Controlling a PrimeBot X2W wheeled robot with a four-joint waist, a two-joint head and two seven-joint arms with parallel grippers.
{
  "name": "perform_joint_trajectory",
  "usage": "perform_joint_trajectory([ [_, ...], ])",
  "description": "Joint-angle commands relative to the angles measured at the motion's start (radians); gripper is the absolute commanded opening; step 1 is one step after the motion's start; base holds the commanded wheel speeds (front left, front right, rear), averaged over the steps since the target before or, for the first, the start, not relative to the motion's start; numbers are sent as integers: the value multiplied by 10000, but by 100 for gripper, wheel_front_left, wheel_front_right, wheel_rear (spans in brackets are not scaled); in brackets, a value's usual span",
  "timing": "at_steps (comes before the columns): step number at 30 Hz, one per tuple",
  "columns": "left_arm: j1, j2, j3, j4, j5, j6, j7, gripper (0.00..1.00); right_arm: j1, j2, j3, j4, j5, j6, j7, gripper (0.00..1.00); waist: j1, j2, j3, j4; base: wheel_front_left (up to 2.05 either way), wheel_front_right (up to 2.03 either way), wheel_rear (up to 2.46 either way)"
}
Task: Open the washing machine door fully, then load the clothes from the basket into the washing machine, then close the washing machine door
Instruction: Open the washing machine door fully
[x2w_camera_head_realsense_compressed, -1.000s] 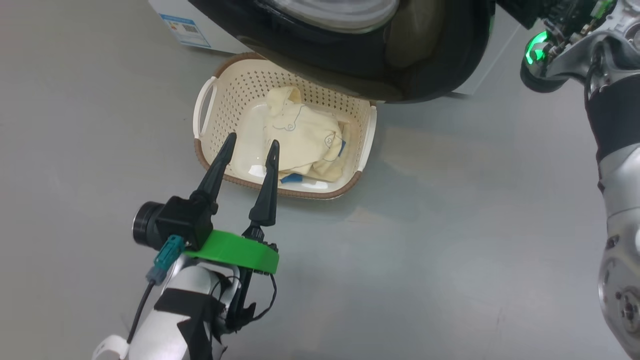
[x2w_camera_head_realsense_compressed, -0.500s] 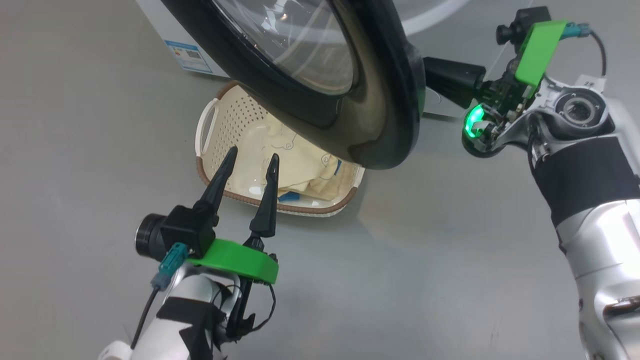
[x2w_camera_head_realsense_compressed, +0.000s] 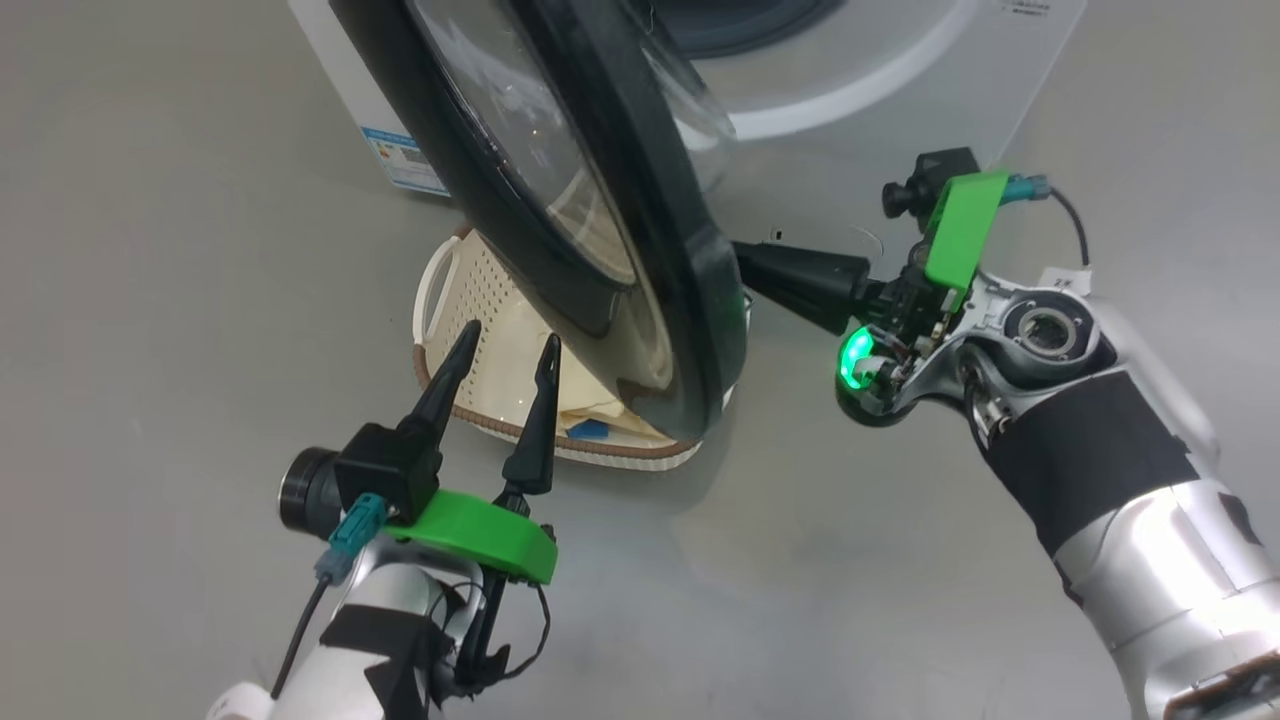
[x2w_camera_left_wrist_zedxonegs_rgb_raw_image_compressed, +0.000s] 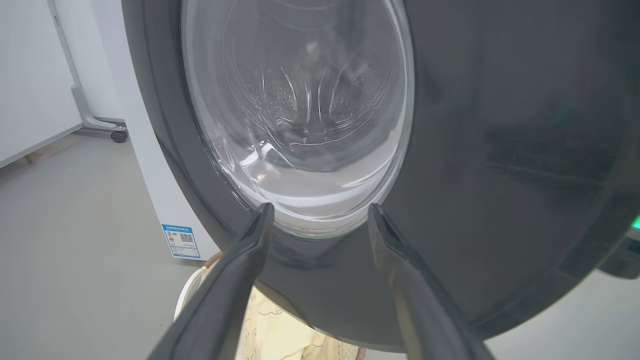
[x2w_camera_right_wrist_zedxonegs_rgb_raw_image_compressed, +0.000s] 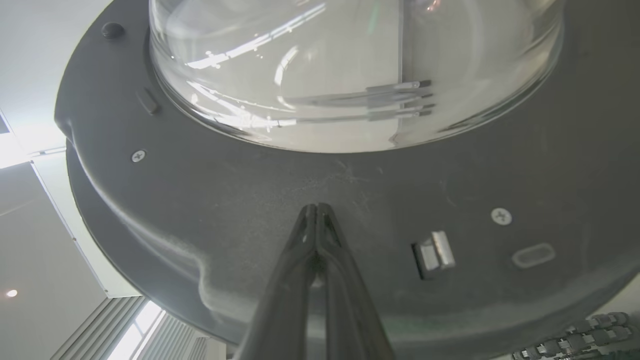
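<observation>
**Door Masks Most of the Basket**

In the head view the washing machine door covers the far right corner of the basket and most of the clothes. The right gripper loses its fingertips behind the door's rim there. The washing machine runs off the top edge, and the print on its sticker is too small to read.

Glossy black-rimmed round glass washing machine door open above a cream perforated plastic basket
It stands out from the white front-loading washing machine; pale cream-yellow clothes with blue trim lie in the basket, partly under the door.
</observation>
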Motion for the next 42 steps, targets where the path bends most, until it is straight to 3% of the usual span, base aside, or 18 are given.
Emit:
perform_joint_trajectory([
  [1,61,141,250,-180,-12,78,-111,100,90,284,435,-438,331,-2,-176,0,0,-1,-116,52,0,0,0],
  [20,152,141,304,458,104,-27,-111,100,584,285,2034,-537,2019,-2,-1325,0,0,-1,-735,130,0,0,0],
  [32,278,141,557,465,283,-69,-111,100,686,10,1592,-655,2456,-2,-2725,0,0,-1,-929,-105,0,0,0],
  [38,360,147,769,514,418,-85,-111,100,909,-289,1033,-549,2537,-2,-4017,0,0,-1,-1067,-347,0,0,0],
  [42,372,146,866,547,482,-122,-111,100,1029,-683,722,-617,1975,-2,-5325,0,0,-1,-1102,-488,0,0,0],
])
